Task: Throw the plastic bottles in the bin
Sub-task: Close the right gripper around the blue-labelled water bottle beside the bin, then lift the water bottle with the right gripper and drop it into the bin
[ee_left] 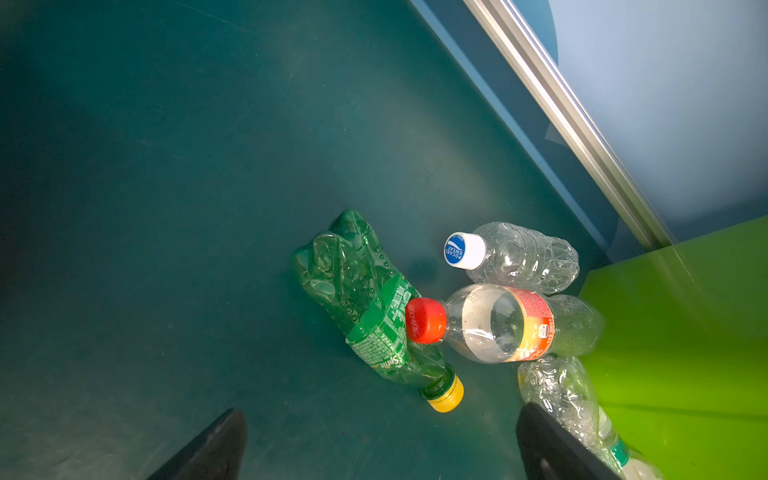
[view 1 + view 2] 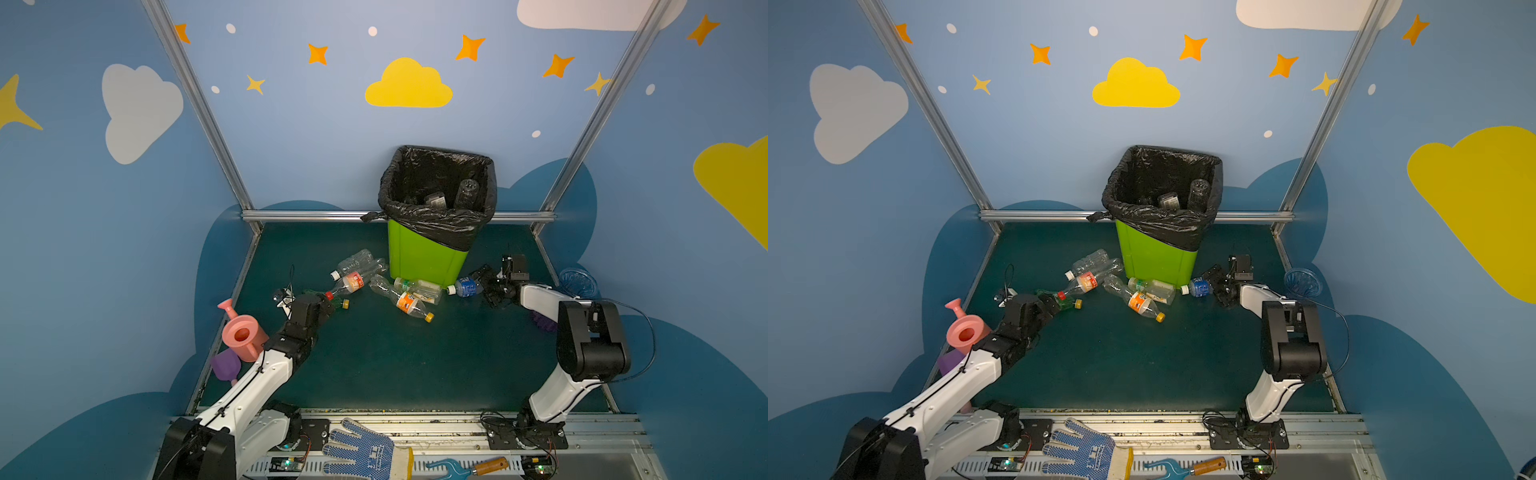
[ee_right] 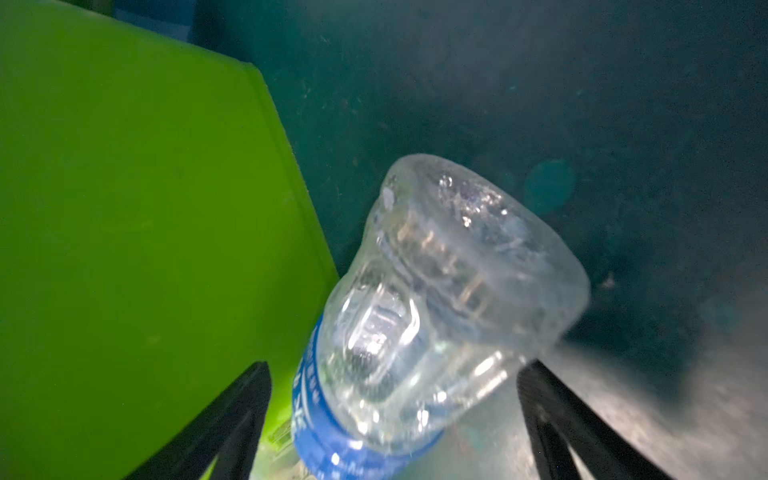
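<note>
The lime-green bin [image 2: 419,262] with its black bag stands at the back; two bottles [image 2: 465,193] lie inside. Several plastic bottles lie on the mat before it. My right gripper [image 3: 397,365] is open and straddles the base of a clear blue-labelled bottle [image 3: 436,311] lying against the bin wall [image 3: 124,208]; a gap shows beside one finger. In a top view this bottle [image 2: 466,287] points its white cap left. My left gripper [image 1: 382,409] is open, just short of the yellow cap of a crushed green bottle [image 1: 365,307]. A red-capped bottle [image 1: 498,324] touches it.
A white-capped clear bottle [image 1: 519,257] and a crushed clear one [image 1: 561,390] lie by the bin. An orange-labelled bottle [image 2: 405,301] lies mid-mat. A pink watering can [image 2: 243,334] sits left, a blue glass vase [image 2: 577,282] right. A glove [image 2: 361,451] lies on the front rail.
</note>
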Action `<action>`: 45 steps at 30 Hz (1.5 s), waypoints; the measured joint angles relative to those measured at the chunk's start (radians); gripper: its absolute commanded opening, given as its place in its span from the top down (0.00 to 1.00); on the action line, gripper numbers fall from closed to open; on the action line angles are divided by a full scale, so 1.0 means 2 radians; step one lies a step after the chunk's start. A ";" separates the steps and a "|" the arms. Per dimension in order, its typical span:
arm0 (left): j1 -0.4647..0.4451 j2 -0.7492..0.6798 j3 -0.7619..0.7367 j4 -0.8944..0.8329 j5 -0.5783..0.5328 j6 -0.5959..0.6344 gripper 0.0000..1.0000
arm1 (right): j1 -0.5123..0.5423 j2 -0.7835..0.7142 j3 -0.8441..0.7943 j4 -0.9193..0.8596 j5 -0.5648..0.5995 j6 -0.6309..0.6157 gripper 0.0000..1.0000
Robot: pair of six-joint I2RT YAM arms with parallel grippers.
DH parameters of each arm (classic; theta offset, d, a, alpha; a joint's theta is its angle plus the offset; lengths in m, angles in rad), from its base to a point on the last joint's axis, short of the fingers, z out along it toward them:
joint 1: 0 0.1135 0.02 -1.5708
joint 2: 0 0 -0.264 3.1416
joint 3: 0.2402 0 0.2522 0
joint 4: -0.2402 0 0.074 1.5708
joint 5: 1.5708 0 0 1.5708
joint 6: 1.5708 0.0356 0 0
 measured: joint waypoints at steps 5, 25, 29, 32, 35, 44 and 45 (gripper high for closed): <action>0.004 0.000 -0.002 0.000 0.004 -0.001 0.00 | 0.001 0.021 0.016 -0.015 0.002 -0.016 0.21; 0.015 0.001 -0.005 0.000 0.011 -0.014 0.00 | 0.002 0.013 0.028 -0.033 -0.010 -0.072 0.53; 0.020 0.005 -0.005 0.000 0.013 -0.017 0.00 | -0.003 -0.058 0.028 -0.057 -0.009 -0.086 0.53; 0.024 0.009 -0.005 0.000 0.016 -0.021 0.00 | -0.011 -0.153 0.042 -0.084 0.003 -0.103 0.52; 0.026 0.011 -0.005 0.000 0.019 -0.023 0.00 | -0.018 -0.256 0.069 -0.093 0.034 -0.123 0.50; 0.027 0.019 -0.005 0.003 0.028 -0.032 0.00 | -0.021 -0.481 0.163 -0.071 0.138 -0.170 0.47; 0.027 0.021 -0.004 0.002 0.029 -0.033 0.00 | -0.021 -0.484 0.169 -0.062 0.143 -0.170 0.47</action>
